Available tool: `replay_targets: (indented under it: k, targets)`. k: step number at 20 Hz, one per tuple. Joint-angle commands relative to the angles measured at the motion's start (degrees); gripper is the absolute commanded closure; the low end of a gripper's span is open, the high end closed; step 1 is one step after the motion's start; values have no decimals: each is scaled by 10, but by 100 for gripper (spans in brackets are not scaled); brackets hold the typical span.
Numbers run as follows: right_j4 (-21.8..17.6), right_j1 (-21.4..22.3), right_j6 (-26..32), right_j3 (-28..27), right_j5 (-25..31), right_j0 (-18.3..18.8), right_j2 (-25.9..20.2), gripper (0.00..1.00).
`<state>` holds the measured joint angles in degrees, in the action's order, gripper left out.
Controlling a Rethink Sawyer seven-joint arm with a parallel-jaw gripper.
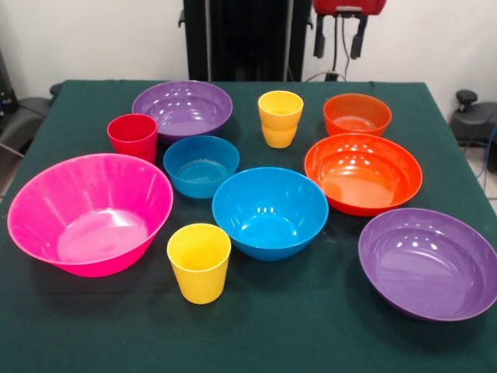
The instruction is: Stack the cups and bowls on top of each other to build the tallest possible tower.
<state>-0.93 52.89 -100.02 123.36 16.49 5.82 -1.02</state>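
All the bowls and cups stand apart on the green table (311, 334), except for two nested cups. A big pink bowl (89, 214) is at near left and a red-pink cup (133, 136) behind it. One purple bowl (182, 109) is at the far left, another (429, 263) at near right. A small blue bowl (201, 165) and a larger blue bowl (269, 211) sit mid-table. A small orange bowl (357, 114) stands behind a larger one (363, 172). A yellow cup (199, 262) stands in front; two nested yellow cups (280, 118) stand at the back. My gripper (338, 39) hangs open and empty at the top edge, above the small orange bowl.
The black pedestal (241, 39) stands behind the table's far edge. A dark chair (23, 116) is off the left side and a black device (470, 116) off the right side. The table's front strip carries only the cloth.
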Motion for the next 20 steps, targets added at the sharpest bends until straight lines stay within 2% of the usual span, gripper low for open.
replay_targets:
  k: [1, 7, 10, 16, 20]
  targets:
    - [23, 8, -22, -26, 97, 52, -70, 0]
    - [21, 31, -3, -59, 167, 75, -86, 0]
    - [16, 30, 9, -88, 209, 86, -95, 0]
    - [4, -5, 14, -109, 182, 108, -120, 0]
    - [-8, 4, 4, -126, 222, 107, -107, 0]
